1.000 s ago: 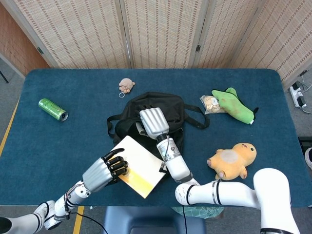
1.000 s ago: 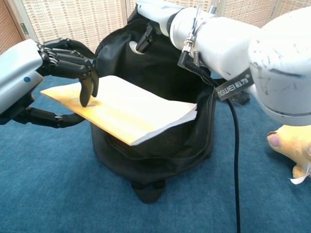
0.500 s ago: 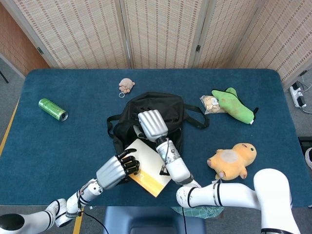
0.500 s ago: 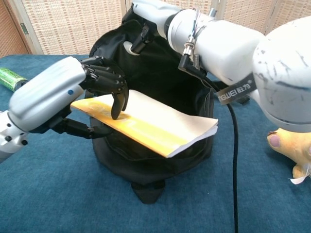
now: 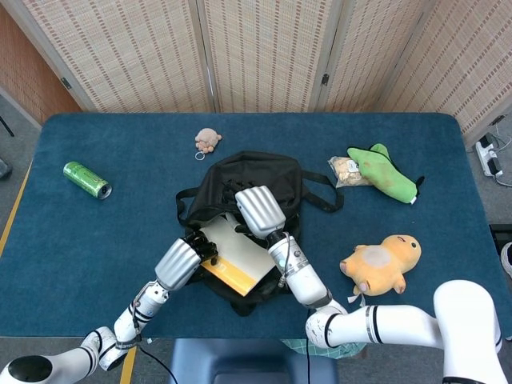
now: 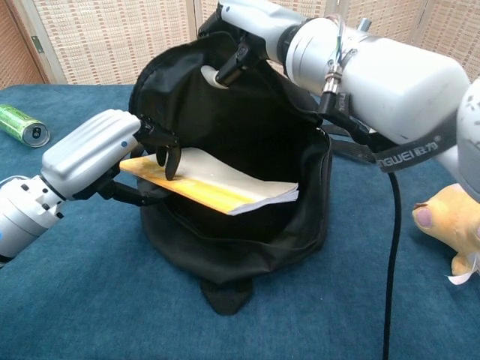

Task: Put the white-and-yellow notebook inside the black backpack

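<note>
The black backpack (image 5: 256, 172) (image 6: 255, 225) lies mid-table with its mouth facing me. My right hand (image 5: 259, 211) (image 6: 236, 56) grips the upper rim and holds the mouth wide. The white-and-yellow notebook (image 5: 237, 260) (image 6: 217, 184) lies flat, most of it inside the opening, with its yellow edge toward me. My left hand (image 5: 186, 254) (image 6: 112, 154) pinches the notebook's near left corner at the bag's left rim, fingers on top and thumb below.
A green can (image 5: 86, 179) (image 6: 24, 125) lies at the far left. A small tan keychain toy (image 5: 207, 141) sits behind the bag. A green plush (image 5: 384, 172) and a snack bag (image 5: 346, 170) lie at the right, an orange plush (image 5: 381, 264) (image 6: 450, 225) nearer me.
My left hand has pushed the notebook forward and right, from hanging in front of the mouth to lying mostly inside the bag. The right hand keeps the rim lifted.
</note>
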`<state>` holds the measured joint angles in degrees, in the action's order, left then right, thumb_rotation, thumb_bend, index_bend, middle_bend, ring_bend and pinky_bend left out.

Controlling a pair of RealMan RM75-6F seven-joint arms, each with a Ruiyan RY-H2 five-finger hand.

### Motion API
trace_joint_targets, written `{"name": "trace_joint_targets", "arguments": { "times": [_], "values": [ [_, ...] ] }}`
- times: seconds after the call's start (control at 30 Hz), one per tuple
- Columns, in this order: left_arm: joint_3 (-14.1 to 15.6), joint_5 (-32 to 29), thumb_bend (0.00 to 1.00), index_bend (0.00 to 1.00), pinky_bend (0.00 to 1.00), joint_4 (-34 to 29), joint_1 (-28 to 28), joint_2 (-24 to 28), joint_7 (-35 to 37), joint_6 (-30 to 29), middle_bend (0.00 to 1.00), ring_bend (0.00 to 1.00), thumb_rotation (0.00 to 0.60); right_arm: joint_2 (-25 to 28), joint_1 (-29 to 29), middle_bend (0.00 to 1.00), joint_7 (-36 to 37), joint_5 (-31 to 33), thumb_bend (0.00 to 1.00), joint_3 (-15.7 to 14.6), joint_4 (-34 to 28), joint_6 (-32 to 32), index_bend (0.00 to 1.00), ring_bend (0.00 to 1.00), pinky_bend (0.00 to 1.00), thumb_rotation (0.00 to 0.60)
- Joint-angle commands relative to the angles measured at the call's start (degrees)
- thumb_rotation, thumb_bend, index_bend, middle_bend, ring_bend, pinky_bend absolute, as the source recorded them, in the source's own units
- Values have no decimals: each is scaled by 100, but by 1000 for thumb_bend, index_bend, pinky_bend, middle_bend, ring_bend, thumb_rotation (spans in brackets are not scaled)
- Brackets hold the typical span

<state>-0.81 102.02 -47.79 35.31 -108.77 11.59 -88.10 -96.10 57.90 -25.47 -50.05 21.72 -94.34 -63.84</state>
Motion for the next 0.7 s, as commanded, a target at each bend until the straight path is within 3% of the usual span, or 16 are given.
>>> {"name": "trace_joint_targets", "arguments": {
  "times": [0.03, 0.27, 0.7],
  "values": [
    [14, -12, 511, 681, 497, 56, -9, -47, -84, 5, 658, 596, 600, 1, -11, 344, 4, -23, 557, -10, -24, -16, 701, 288, 291, 600],
    [-95, -157, 516, 681, 552, 131, 51, -242, -662, 180, 665, 607, 600, 3, -15, 344, -77, 16, 557, 12, -192, -79, 700, 286, 291, 600],
    [-397, -502, 522, 681, 556, -192, 271, -406, -1901, 667, 670, 608, 600, -64, -6, 344, -198, 177, 556, 10, -463, -154, 700, 286, 304, 600]
  ]
}}
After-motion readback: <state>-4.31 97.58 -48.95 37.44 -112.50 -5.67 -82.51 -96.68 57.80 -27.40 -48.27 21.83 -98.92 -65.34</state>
